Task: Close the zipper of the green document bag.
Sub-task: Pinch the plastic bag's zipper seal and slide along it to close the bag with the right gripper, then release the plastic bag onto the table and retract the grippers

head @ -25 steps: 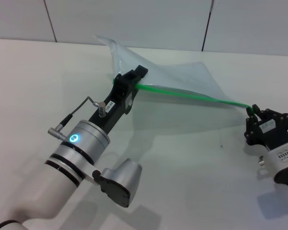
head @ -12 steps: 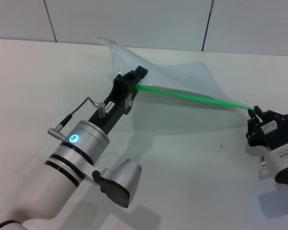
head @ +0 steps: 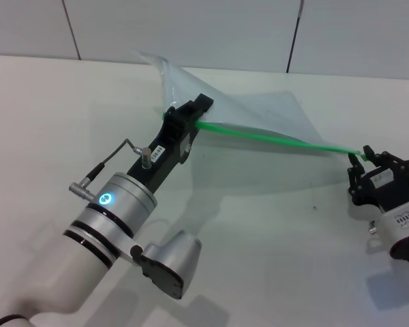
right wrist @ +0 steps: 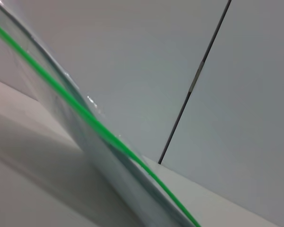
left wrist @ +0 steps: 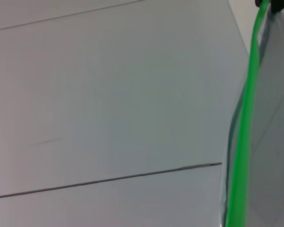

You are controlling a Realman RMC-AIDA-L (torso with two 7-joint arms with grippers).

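We've got the green document bag (head: 259, 119) lifted off the desk (head: 48, 116), left gripper (head: 191, 114) fingers clamped on the zipper (head: 273, 138), right gripper (head: 360, 158) letting go of its right end. Pull crooked and the strip might slip free.

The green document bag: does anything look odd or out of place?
The green document bag is not flat: the left gripper holds its zipper edge stretched above the table, while the right is letting go.
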